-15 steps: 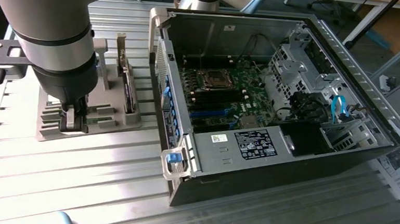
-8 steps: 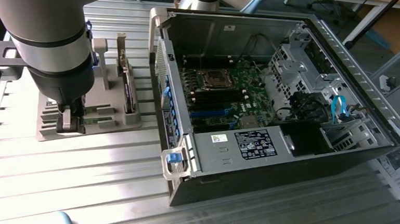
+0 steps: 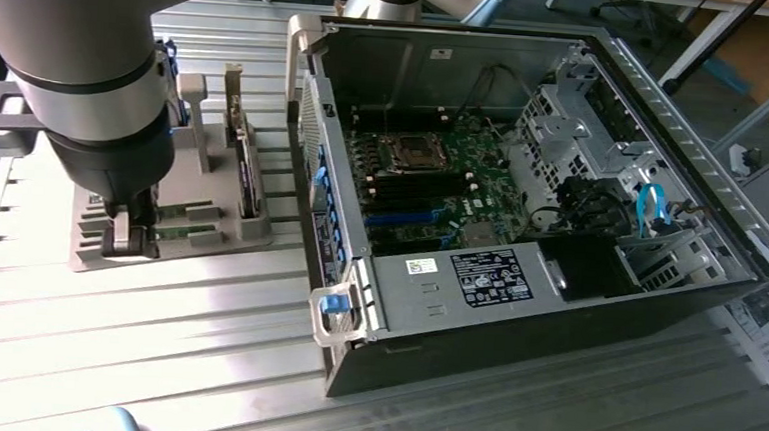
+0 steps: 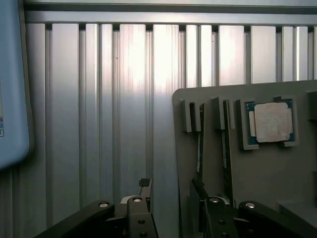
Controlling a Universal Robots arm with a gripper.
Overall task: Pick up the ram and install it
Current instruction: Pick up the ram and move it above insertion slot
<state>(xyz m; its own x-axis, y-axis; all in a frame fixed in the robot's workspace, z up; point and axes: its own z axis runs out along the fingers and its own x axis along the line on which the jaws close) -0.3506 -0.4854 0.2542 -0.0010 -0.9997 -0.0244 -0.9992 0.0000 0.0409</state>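
The ram (image 4: 200,148) stands on edge in a slot of the grey holder (image 4: 267,178) on the worktop (image 4: 124,99), at the exterior view's left of the open computer case (image 3: 421,62), with the hand (image 4: 171,201) close over it, spread wide and empty. A second stick (image 4: 226,148) stands just beside, so a closing off-centre could pinch the slot wall, catch the wrong stick or tilt the ram. Edge-on, its chips are hidden, and the arm (image 3: 86,67) covers part of the holder in the exterior view.
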